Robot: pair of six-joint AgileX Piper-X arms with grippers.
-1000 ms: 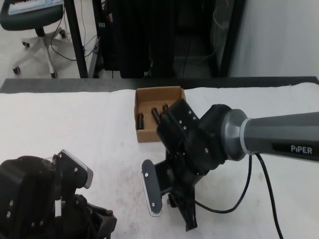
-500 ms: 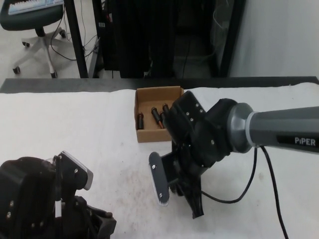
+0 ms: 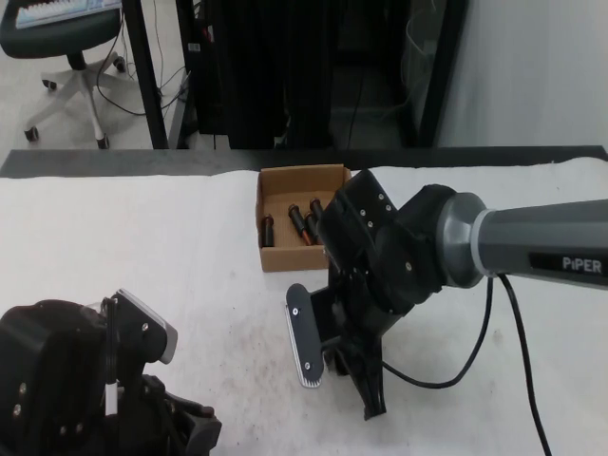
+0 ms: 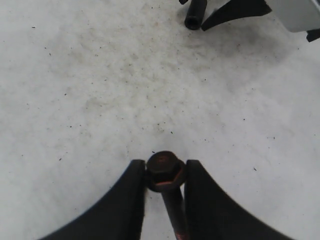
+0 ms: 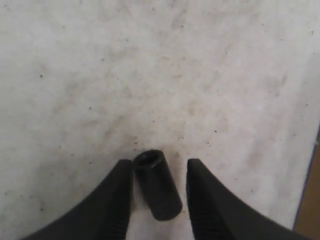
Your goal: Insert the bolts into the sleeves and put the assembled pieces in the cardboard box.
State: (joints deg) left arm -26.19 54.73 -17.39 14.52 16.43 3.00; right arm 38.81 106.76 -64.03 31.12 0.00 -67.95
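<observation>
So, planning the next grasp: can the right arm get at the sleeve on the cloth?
Probably yes: the sleeve lies on the white cloth between the right end effector's open fingers, with nothing covering it.

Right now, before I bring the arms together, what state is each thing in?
left gripper: shut on the bolt.
bolt: clamped by its hex head, not yet in a sleeve.
right gripper: open, straddling the sleeve.
sleeve: lying on the bench, unclamped, no bolt in it.
cardboard box: open, a few finished pieces lying inside.
</observation>
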